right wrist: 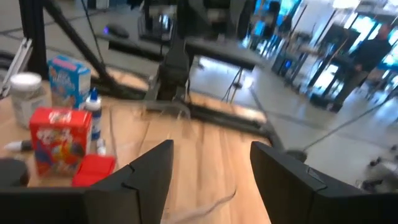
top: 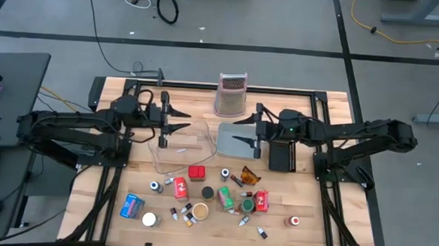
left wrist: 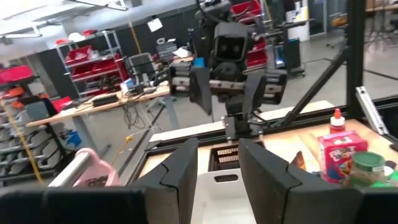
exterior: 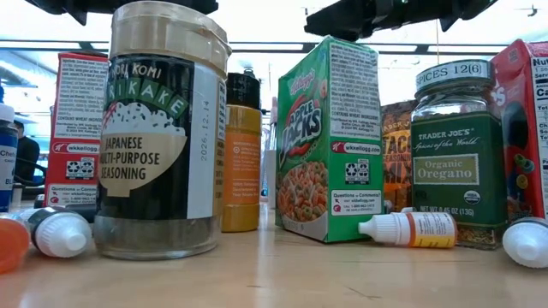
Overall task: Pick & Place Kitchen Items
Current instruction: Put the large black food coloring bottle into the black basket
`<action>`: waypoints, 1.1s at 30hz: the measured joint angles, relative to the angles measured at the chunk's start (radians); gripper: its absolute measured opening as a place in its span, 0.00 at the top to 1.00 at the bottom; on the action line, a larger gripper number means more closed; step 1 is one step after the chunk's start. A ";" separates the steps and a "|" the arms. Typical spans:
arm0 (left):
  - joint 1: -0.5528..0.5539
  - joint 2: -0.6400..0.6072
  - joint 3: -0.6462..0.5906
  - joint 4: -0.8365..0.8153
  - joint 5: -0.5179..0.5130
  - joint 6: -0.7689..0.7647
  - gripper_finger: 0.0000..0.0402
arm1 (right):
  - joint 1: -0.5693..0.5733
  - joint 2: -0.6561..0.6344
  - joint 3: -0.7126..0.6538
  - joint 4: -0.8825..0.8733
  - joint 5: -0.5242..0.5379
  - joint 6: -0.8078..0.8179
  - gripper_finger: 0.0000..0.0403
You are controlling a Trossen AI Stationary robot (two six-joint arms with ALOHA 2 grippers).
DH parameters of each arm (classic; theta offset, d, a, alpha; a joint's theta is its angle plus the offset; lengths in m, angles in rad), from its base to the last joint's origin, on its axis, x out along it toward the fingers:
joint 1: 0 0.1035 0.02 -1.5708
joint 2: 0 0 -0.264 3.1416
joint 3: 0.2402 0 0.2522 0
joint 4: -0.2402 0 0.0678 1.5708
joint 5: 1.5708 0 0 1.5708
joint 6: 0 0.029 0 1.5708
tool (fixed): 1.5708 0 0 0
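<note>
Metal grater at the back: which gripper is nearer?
Right, narrowly. The right gripper sits just in front of the grater, slightly to its right. The left gripper hangs further off to its left, over the clear tray.

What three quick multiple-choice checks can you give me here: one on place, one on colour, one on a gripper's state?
1. The metal grater is: A) on the floor B) upright beyond the grey tray C) flat at the near edge.
2. The Apple Jacks box is mostly: A) blue B) yellow C) green.
3. The right gripper is: A) open, empty B) shut tight C) shut on the grater.
Answers: 1 B, the high view shows it past the tray; 2 C, its faces are green; 3 A, nothing sits between its spread fingers.
</note>
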 joint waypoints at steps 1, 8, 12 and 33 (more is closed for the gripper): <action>0.000 0.000 0.000 0.001 -0.005 -0.017 0.69 | 0.000 0.003 0.000 0.013 0.000 0.001 0.44; -0.003 0.000 0.000 -0.014 0.029 -0.177 0.69 | 0.000 0.052 0.000 -0.007 -0.066 0.150 0.45; -0.026 0.001 -0.001 -0.075 0.085 -0.228 0.69 | 0.002 0.102 0.000 -0.012 -0.211 0.209 0.45; -0.132 0.001 -0.002 -0.079 -0.118 -0.178 0.69 | 0.130 0.336 -0.002 -0.036 -0.197 0.236 0.45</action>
